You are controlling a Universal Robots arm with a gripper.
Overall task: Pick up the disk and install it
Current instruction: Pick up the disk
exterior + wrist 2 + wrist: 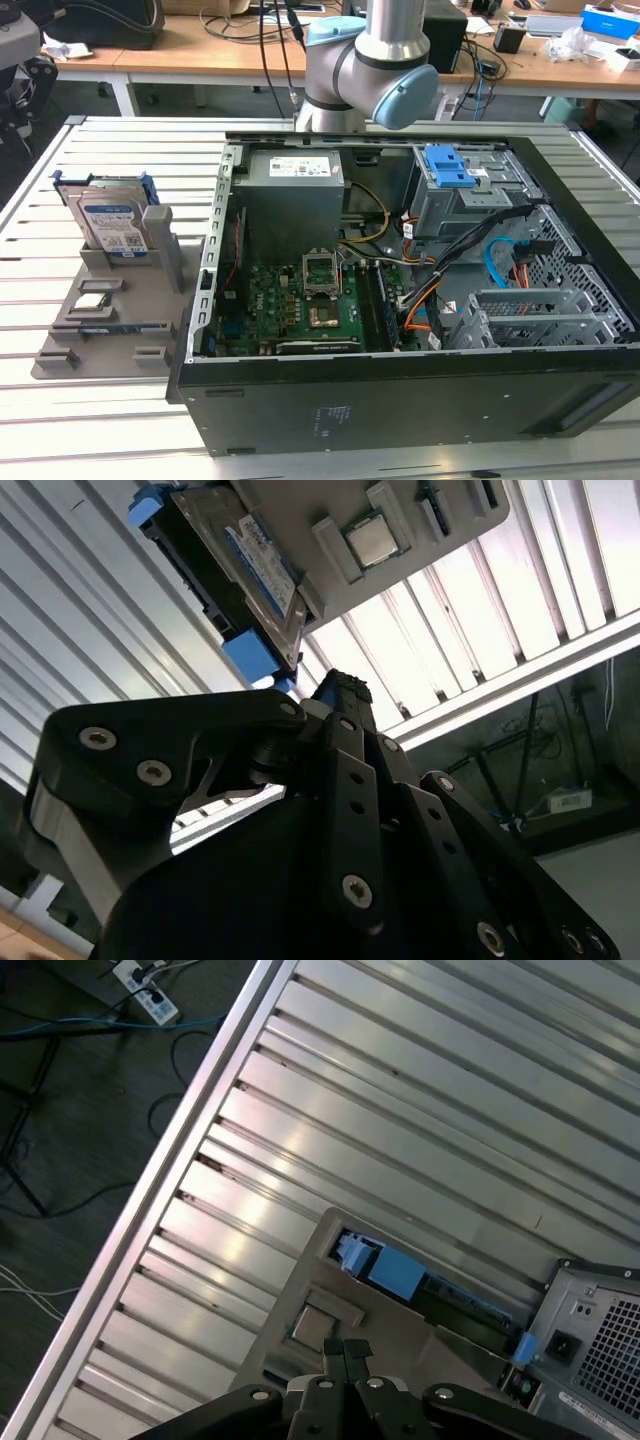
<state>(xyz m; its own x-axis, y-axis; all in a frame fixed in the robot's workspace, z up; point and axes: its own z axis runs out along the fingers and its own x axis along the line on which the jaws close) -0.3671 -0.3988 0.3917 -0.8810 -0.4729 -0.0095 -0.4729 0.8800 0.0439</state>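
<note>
black gripper (pixel 347 1352), jaws pressed together on nothing, hovers above the grey holder tray (pixel 150 295). the disk (pixel 112 225) stands upright in that tray's far slot, apart from the gripper, at the exterior view's left of the open computer case (pixel 400 410) on the slatted metal table (pixel 60 420).

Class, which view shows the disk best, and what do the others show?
The exterior view: the disk stands upright, label facing the camera. The second wrist view shows it obliquely; the first wrist view, just its blue-framed edge.
</note>
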